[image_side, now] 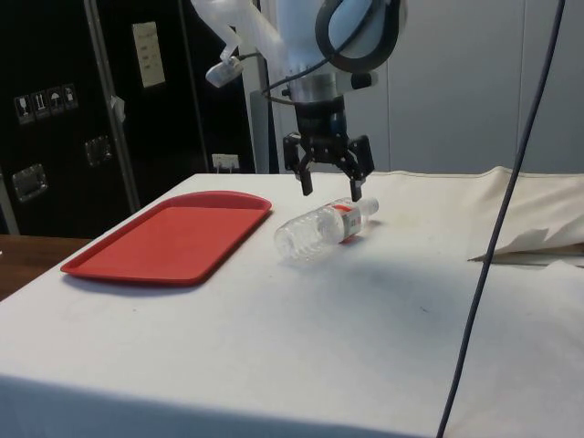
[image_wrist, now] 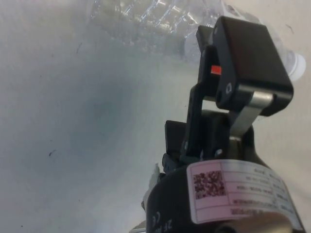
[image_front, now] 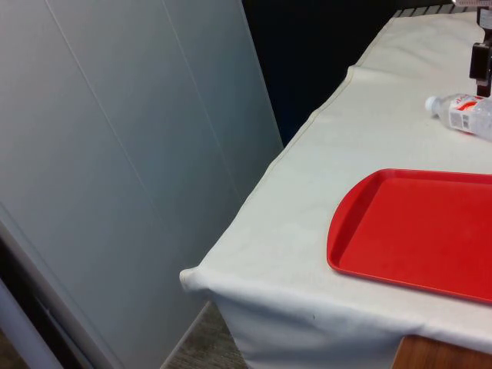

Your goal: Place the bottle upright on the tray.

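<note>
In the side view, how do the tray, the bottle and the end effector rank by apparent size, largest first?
1. tray
2. bottle
3. end effector, close to the bottle in apparent size, so this order is unsure.

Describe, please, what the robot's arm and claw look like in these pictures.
The arm is glossy white with rounded joints and a dark ring at one of them. A thin black cable runs beside its wrist. The claw is black, with two angular fingers; a white QR-code label sits on the wrist housing.

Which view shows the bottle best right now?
The side view: the whole bottle lies on its side beneath the open claw, beside the tray. The front view cuts it at the edge; the wrist view catches part of it.
</note>
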Robot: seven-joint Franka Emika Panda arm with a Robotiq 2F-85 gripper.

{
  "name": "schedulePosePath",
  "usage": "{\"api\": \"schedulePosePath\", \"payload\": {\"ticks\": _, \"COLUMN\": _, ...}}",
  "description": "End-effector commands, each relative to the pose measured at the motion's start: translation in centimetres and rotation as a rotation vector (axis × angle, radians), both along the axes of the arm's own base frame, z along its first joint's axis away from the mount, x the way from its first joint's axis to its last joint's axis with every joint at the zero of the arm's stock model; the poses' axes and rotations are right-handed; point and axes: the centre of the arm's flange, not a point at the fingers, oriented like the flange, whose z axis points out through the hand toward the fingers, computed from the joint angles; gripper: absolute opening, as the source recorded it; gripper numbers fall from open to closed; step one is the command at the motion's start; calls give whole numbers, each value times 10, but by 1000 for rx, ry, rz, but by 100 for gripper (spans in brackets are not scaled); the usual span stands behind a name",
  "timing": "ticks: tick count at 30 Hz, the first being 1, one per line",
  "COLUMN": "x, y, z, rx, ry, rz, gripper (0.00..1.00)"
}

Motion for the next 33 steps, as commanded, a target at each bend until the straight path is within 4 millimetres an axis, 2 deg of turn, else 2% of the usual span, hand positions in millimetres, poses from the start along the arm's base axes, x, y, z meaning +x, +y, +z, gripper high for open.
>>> {"api": "schedulePosePath", "payload": {"ticks": 1, "x": 1, "y": 0, "z": 1, "rx": 1, "ry": -7, "rz": -3, "gripper": 100}}
{"api": "schedulePosePath", "payload": {"ticks": 33, "x": 4, "y": -3, "z": 2, "rx": 77, "ry": -26, "rz": -143, "gripper": 100}}
